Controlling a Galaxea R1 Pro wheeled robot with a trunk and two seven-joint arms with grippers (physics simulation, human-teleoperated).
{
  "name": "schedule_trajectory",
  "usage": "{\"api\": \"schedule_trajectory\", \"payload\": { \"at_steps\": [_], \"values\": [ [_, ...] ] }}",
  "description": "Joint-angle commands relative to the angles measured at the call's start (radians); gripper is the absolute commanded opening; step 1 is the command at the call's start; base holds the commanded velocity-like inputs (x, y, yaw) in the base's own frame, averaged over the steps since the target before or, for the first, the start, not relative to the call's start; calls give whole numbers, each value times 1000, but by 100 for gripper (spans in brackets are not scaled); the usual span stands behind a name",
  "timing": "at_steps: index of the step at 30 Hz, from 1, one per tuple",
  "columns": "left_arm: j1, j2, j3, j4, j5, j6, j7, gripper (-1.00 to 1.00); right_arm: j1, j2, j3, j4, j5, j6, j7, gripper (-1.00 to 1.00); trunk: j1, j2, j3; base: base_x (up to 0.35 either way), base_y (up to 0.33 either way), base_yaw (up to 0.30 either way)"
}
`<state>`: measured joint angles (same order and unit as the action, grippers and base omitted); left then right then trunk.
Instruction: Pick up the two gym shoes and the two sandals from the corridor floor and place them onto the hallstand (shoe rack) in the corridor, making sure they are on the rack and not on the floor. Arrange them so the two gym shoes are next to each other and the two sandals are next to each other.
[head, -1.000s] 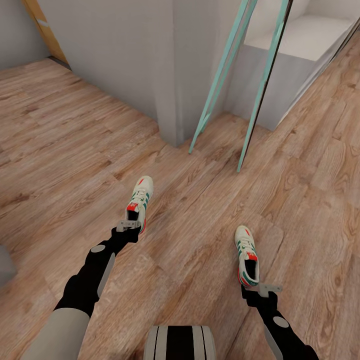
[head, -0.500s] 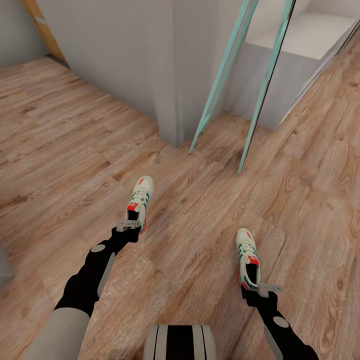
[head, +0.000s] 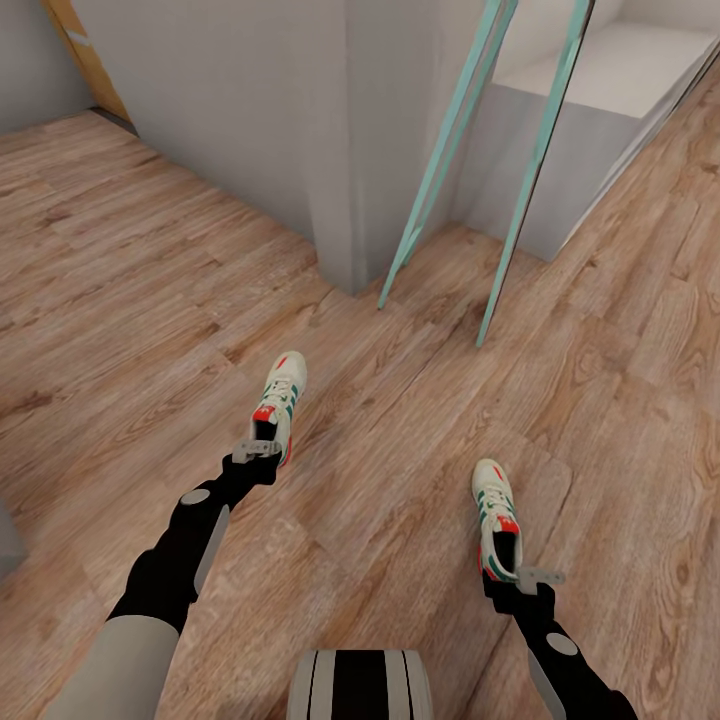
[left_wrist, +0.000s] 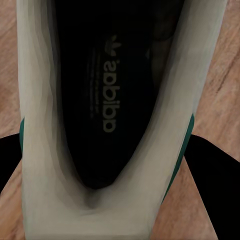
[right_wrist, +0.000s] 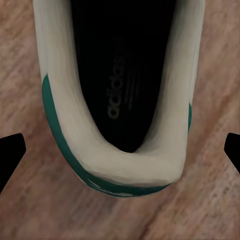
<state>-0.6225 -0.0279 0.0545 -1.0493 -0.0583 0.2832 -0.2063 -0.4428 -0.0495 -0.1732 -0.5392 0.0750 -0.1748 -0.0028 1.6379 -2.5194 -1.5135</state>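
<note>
— Wood-grain plank flooring, the corridor floor (head: 150, 300), runs up to a grey wall corner (head: 345, 150), with two teal slanted poles (head: 440, 150) leaning beside a pale grey-white block (head: 590, 120). Where are the shoes?

— One gym shoe (head: 279, 405) hangs at the tip of the left gripper (head: 258, 450), toe pointing away from the robot. The other gym shoe (head: 495, 515) sits the same way at the right gripper (head: 528, 577).

— Are they gripped?

— Only the left one. In the left wrist view the first shoe's heel (left_wrist: 100, 200) sits between two dark fingers (left_wrist: 215, 190), which press against its sides. In the right wrist view the heel (right_wrist: 130, 165) lies between fingertips (right_wrist: 10, 155) that stand apart from the shoe's sides there, so that one is not clamped.

— And the floor?

— Planks show behind both shoes; whether either sole touches them, I cannot tell.
</note>
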Motion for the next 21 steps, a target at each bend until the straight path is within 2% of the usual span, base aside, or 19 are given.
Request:
{"api": "schedule_trajectory", "payload": {
  "at_steps": [1,21],
  "values": [
    [0,-1,5,-1,-6,5,-10,-100,0,0,-3,1,8,-3,0,100,0,0,-1,22,0,0],
    [1,-1,4,0,-6,5,-11,-100,0,0,-3,0,8,-2,0,100,0,0,-1,27,0,0]
  ]
}}
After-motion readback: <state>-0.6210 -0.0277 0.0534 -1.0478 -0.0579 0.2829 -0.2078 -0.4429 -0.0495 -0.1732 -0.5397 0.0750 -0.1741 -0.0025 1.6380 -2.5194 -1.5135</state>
